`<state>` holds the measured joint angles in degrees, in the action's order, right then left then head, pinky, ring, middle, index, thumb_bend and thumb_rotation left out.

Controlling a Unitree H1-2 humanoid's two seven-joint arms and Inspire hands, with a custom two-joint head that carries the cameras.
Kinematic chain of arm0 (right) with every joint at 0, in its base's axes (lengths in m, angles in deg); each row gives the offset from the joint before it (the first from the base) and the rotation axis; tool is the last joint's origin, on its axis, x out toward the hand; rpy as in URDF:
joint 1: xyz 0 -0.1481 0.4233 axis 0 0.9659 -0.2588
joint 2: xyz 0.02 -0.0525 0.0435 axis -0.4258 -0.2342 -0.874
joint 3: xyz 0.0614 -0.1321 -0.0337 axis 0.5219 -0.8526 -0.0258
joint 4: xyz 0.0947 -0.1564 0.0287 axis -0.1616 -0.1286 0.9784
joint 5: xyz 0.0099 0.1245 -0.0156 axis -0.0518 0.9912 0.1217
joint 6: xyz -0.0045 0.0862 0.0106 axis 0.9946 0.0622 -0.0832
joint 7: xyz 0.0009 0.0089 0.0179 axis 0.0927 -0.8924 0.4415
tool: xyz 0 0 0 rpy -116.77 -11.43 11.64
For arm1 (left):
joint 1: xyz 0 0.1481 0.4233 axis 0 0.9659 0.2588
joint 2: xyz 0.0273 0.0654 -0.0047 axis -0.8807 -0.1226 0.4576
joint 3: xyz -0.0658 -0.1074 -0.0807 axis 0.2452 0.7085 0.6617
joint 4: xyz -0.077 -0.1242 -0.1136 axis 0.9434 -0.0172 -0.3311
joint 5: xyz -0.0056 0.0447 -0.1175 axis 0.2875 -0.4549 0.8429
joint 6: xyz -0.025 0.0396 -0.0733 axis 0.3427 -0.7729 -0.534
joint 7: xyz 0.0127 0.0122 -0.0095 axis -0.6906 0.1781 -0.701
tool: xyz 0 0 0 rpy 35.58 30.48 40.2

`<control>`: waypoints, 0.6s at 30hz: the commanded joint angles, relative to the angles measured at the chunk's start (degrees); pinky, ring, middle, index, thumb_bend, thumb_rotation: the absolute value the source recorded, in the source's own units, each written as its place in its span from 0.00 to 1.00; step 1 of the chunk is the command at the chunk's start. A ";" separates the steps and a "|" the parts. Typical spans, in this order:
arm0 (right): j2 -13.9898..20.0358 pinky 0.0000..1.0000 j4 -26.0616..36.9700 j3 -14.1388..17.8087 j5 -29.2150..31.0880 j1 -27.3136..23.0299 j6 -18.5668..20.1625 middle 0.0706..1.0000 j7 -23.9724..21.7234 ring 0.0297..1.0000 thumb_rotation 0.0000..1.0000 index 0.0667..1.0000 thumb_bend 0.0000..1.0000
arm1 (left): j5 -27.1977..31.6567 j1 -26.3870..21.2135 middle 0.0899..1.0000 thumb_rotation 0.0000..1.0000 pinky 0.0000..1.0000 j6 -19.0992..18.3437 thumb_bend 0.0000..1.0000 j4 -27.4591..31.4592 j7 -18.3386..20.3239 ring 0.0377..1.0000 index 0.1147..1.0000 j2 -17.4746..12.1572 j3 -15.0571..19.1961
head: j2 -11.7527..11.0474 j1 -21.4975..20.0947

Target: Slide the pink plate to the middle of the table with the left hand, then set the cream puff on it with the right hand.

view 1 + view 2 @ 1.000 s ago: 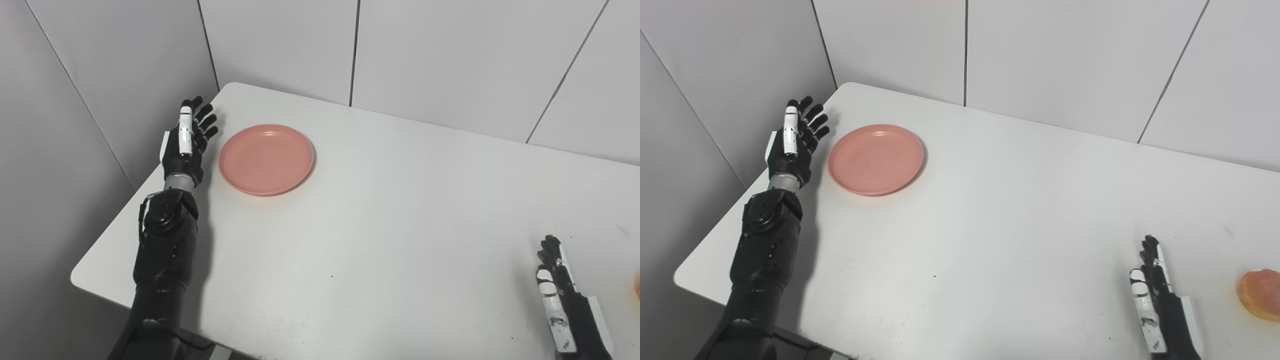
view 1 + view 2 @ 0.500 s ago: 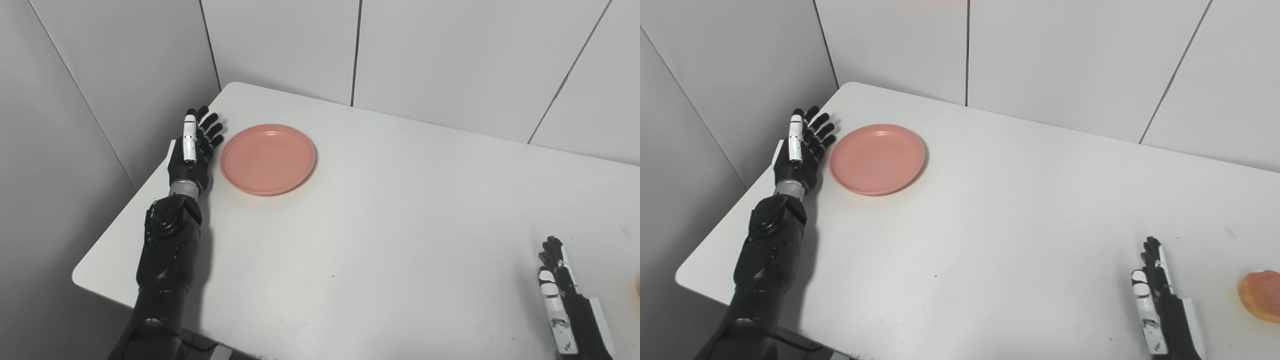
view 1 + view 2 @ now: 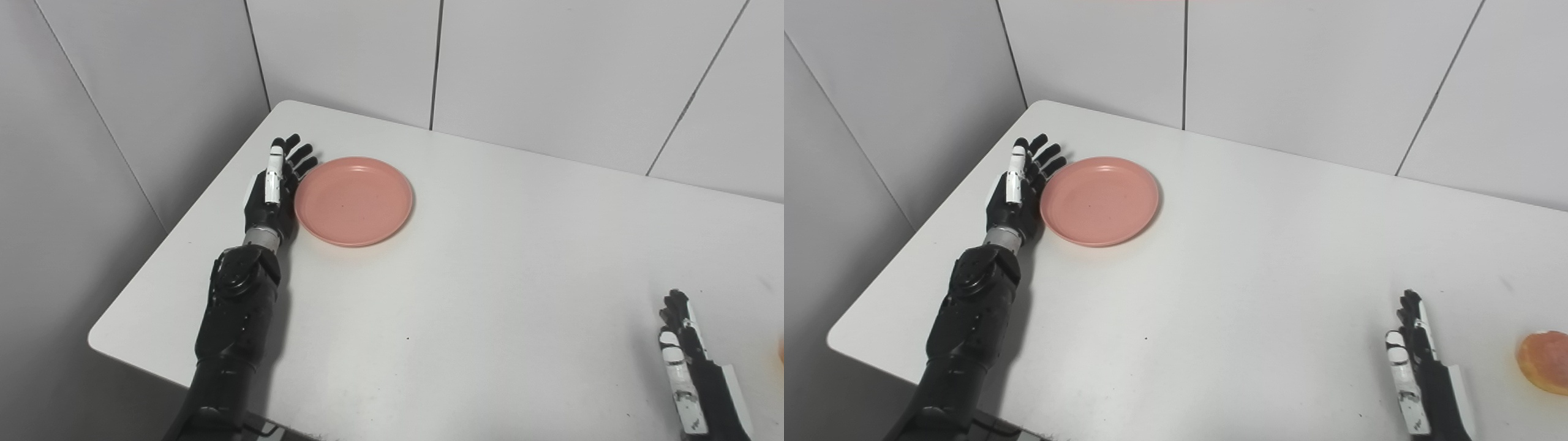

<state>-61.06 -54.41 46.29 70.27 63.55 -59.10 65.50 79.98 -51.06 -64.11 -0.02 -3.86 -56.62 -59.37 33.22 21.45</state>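
Observation:
The pink plate lies flat on the white table, toward the far left. My left hand stands on edge right against the plate's left rim, fingers straight and apart, holding nothing. The cream puff, orange-brown and round, sits at the right edge of the right eye view. My right hand rests open near the front right of the table, a short way left of the cream puff and apart from it.
Grey wall panels close off the back and the left side. The table's rounded front-left corner lies beside my left forearm.
My left hand has swept rightward against the plate's left rim, and the plate has slid a little to the right with it. The right hand has stayed where it was.

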 commanded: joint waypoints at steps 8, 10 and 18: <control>0.20 1.00 0.38 -0.04 -0.59 -0.03 0.06 1.00 -0.06 1.00 1.00 1.00 0.08 | 0.00 -0.08 0.86 1.00 0.84 -3.20 0.39 2.09 0.55 0.86 0.86 1.71 -2.49 | 0.59 -1.19; -0.01 1.00 0.13 -0.08 -0.41 -0.03 -0.11 1.00 -0.03 1.00 1.00 1.00 0.09 | 0.04 0.01 0.85 1.00 0.82 -3.25 0.39 1.85 0.82 0.85 0.85 2.10 -2.99 | 0.72 -1.52; -0.47 1.00 -0.96 -0.27 -0.61 -0.15 -1.25 1.00 0.49 1.00 1.00 1.00 0.11 | 0.42 0.86 0.87 1.00 0.87 -4.60 0.39 2.50 2.72 0.87 0.87 4.29 -5.41 | 1.37 -2.96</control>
<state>-61.64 -54.85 46.23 69.50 63.54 -59.37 66.18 80.22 -50.85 -66.43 2.02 -2.06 -53.07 -63.71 34.63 18.54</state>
